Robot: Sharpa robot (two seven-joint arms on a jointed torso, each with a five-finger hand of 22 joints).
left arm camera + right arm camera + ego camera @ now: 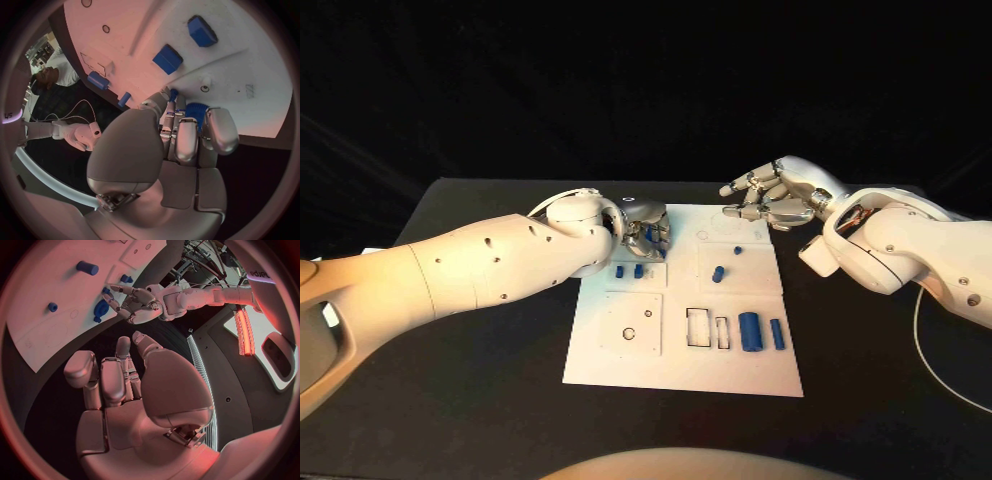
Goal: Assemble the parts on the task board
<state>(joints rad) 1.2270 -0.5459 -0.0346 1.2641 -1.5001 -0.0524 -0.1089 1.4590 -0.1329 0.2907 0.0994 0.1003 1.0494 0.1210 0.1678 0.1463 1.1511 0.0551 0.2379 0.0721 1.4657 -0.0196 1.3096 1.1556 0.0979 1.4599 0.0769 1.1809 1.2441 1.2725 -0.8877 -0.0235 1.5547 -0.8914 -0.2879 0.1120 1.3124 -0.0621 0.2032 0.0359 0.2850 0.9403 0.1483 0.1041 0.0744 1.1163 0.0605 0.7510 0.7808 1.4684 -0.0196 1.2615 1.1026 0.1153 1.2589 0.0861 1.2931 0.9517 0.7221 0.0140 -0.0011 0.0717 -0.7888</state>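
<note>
Left hand [640,236] down on the far-left part of the task board [733,370], fingers curled in around a blue part [195,111]; in the left wrist view the fingertips [186,150] close on that part right at the board's edge, so holding it. A smaller blue piece [174,93] just beyond those fingers.

Right hand [776,196] raised over the far-right corner of the board, fingers apart and loosely bent, nothing in them; in the right wrist view the fingers [112,382] hang clear of the board, above the dark surface [473,400].

Outward from the left hand: two short blue parts [630,270] lying side by side on the board, just on the near side of that hand. Two small blue pegs [718,273] near the board's middle, well apart from both hands. At the near-right of the board, a larger blue cylinder [751,331] and a slimmer blue bar [777,334] side by side, next to two outlined rectangular slots [705,330]. Near-left, a square plate [633,324] with small round holes.

Board flat on the black surface, lengthwise away from the robot.
</note>
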